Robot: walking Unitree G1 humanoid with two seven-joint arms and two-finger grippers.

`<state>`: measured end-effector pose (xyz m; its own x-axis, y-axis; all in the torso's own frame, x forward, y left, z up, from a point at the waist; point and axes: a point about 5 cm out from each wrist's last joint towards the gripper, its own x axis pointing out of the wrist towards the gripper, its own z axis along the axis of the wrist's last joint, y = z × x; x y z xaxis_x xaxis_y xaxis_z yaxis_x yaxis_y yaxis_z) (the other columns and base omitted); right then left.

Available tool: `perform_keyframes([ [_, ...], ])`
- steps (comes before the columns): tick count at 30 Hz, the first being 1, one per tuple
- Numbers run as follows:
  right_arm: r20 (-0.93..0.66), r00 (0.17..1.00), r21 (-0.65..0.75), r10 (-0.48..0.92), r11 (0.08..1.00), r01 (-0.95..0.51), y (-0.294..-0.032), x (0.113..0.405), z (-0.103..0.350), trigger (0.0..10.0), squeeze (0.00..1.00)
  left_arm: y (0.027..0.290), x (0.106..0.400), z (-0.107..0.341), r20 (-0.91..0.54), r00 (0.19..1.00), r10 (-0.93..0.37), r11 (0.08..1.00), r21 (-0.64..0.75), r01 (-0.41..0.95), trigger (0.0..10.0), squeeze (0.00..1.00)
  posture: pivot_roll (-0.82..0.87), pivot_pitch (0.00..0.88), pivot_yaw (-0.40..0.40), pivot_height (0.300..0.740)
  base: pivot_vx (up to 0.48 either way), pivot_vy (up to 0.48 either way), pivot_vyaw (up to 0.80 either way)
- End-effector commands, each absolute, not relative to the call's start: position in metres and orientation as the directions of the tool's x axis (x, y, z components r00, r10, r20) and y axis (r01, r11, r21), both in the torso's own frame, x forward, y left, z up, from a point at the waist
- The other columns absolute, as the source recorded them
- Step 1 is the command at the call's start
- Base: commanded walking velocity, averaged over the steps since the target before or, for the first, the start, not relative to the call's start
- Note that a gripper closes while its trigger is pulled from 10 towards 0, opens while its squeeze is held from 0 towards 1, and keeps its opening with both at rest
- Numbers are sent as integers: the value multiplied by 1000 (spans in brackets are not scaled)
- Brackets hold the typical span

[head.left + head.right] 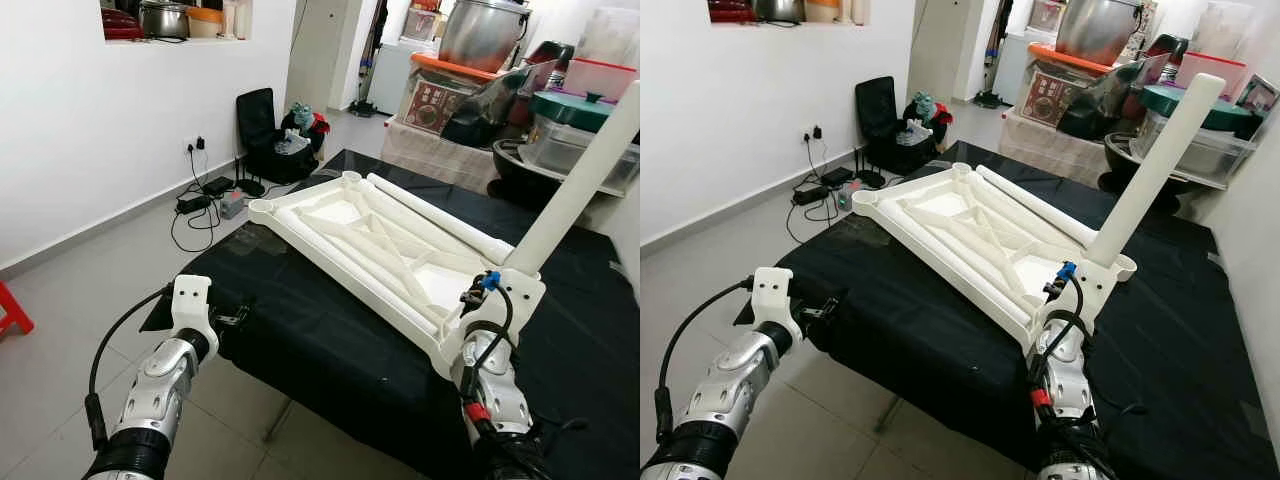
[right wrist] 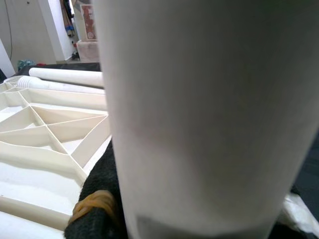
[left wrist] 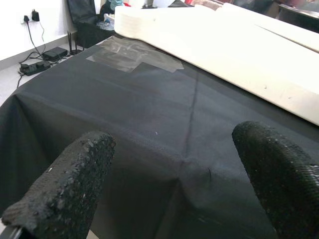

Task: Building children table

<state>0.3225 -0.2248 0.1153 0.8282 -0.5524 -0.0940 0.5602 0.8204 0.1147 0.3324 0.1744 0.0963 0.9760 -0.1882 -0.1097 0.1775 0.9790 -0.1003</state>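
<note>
An upturned white plastic table top lies on the black-covered table. One white leg stands in its near right corner socket, leaning to the right. A loose white leg lies along the top's far side. My right gripper is at the base of the standing leg and is shut on it. In the right wrist view that leg is pressed against a black finger. My left gripper is open over the cloth's near left edge, apart from the table top.
Bare tiled floor lies to the left, with a power strip and cables by the wall. An open black suitcase with cloths and bags stands behind them. A red stool is at the far left. Pots and storage boxes crowd the back right.
</note>
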Motion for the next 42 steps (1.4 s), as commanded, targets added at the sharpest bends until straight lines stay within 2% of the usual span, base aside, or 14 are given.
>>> perform_keyframes([
  [1, -341, 747, 28, -571, 787, 616, -232, 295, 54, 10000, 0, 171, 335, 98, -111, 972, -207, 976, -86, 198, 10000, 0, 41, 0, -98, 740, 0, 0, 0],
  [22, -278, 789, 65, -548, 808, 585, -232, 301, 64, 10000, 0, 170, 336, 97, -113, 973, -204, 977, -88, 194, 10000, 0, 39, 0, -103, 740, 0, 0, 0],
  [25, -204, 822, 88, -532, 826, 557, -233, 309, 82, 10000, 0, 170, 336, 97, -112, 973, -204, 977, -88, 194, 10000, 0, 36, 0, -99, 740, 0, 0, 0],
  [28, -62, 868, 107, -494, 861, 497, -232, 321, 119, 10000, 0, 170, 336, 97, -112, 972, -205, 977, -88, 196, 10000, 0, 32, 0, -98, 740, 0, 0, 0],
  [36, 50, 898, 111, -437, 896, 430, -226, 328, 150, 10000, 0, 168, 337, 97, -113, 971, -210, 976, -90, 201, 10000, 0, 28, 0, -95, 740, 0, 0, 0],
  [42, 31, 909, 86, -416, 907, 412, -222, 327, 143, 10000, 0, 168, 337, 97, -114, 971, -211, 975, -89, 202, 10000, 0, 29, 0, -96, 740, 0, 0, 0],
])
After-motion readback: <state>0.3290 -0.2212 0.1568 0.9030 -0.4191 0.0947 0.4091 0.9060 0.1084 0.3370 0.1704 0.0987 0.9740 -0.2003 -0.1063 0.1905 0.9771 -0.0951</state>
